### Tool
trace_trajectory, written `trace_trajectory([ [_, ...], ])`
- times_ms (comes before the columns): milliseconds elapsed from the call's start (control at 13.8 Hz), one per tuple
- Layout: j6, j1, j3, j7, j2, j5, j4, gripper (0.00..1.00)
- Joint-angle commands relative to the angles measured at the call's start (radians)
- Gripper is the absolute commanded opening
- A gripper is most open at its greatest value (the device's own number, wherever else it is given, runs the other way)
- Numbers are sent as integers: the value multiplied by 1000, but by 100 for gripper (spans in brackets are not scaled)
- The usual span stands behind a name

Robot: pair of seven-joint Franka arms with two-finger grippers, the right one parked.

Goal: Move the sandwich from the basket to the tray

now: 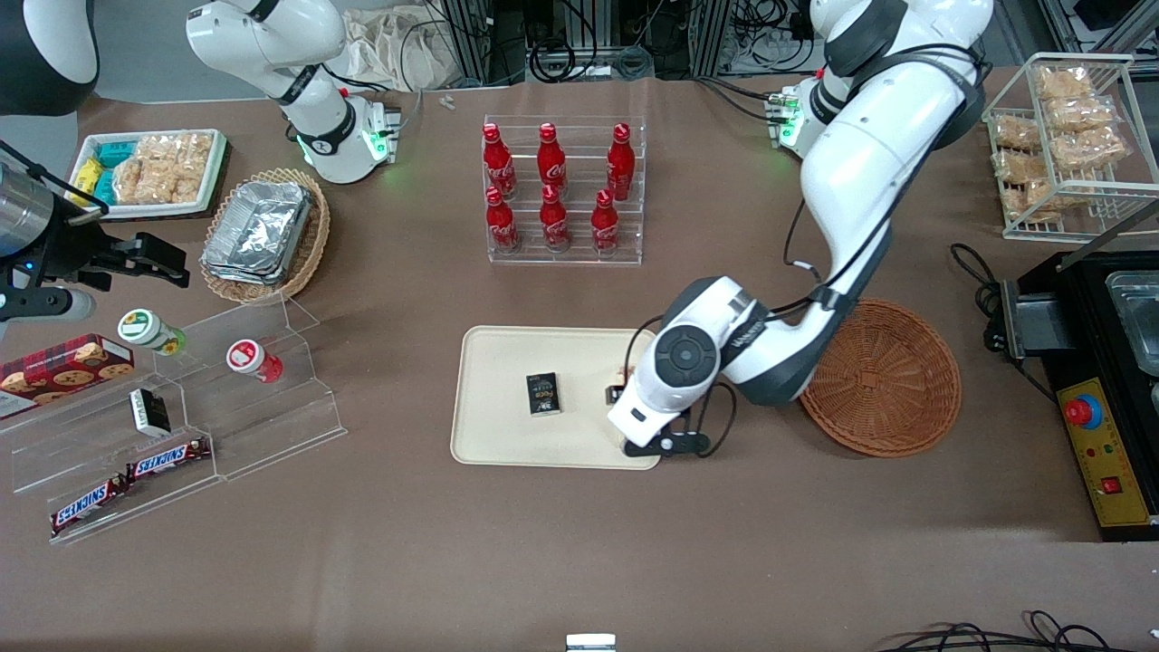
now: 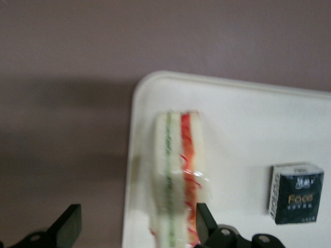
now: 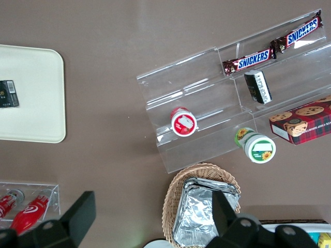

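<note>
The sandwich (image 2: 178, 175) is a clear-wrapped wedge of white bread with green and red filling. It stands on its edge on the cream tray (image 2: 248, 124), close to the rim at the working arm's end. My gripper (image 2: 135, 219) is open around it: one finger (image 2: 204, 219) is at the red-filling side, the other finger (image 2: 67, 227) stands well apart over the brown tablecloth. In the front view the arm's hand (image 1: 647, 403) covers that end of the tray (image 1: 498, 435) and hides most of the sandwich. The reddish-brown basket (image 1: 892, 380) lies empty beside the tray.
A small black packet (image 1: 543, 395) lies mid-tray. Farther from the camera stands a clear rack of red cola bottles (image 1: 561, 190). A tan basket of foil trays (image 1: 263, 235) and an acrylic snack stand (image 1: 181, 407) are toward the parked arm's end; a black control box (image 1: 1105, 435) is past the basket.
</note>
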Motion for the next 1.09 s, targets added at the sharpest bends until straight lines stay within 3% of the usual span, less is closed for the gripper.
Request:
trace_trajectory([
  [0, -190, 48, 6, 23, -158, -41, -18, 99],
  [291, -255, 152, 4, 50, -330, -61, -118, 99],
  [509, -250, 255, 22, 200, -497, -149, -264, 99],
  [800, -249, 250, 220, 453, -681, -284, -392, 99],
  [1018, -186, 214, 330, 544, -795, -303, -525, 99],
])
